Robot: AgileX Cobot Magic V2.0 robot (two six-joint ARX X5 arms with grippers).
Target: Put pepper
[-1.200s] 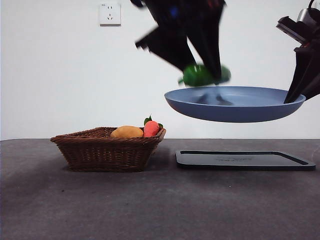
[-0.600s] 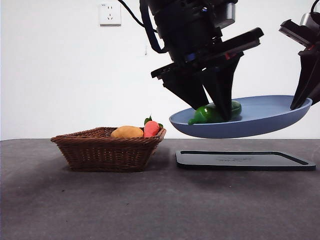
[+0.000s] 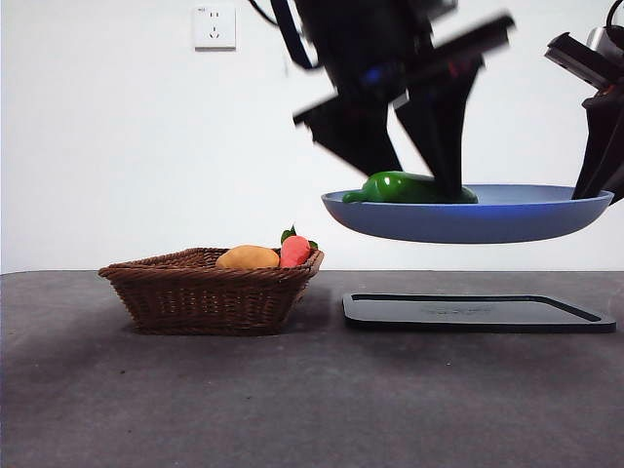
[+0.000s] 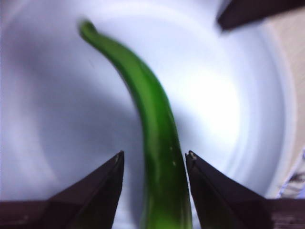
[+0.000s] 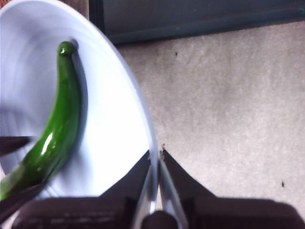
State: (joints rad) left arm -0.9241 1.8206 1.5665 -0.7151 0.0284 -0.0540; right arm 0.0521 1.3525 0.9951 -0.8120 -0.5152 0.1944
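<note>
The dark green pepper (image 3: 409, 187) lies lengthwise in the blue plate (image 3: 468, 219), which is held level in the air above the table. My left gripper (image 3: 422, 181) is just above the plate, motion-blurred, jaws open on either side of the pepper (image 4: 152, 114) with a gap showing on one side. My right gripper (image 3: 590, 190) is shut on the plate's right rim (image 5: 151, 143). The right wrist view shows the pepper (image 5: 62, 124) resting curved on the plate's floor.
A brown wicker basket (image 3: 210, 292) stands on the table at the left, holding a yellow-orange fruit (image 3: 247, 257) and a red-orange carrot (image 3: 294, 251). A flat black tray (image 3: 478, 312) lies under the plate. A white wall outlet (image 3: 214, 27) is behind.
My left gripper brought the pepper down into the plate, opened, and now lifts slightly. The pepper stays lying in the plate, which has levelled out.
</note>
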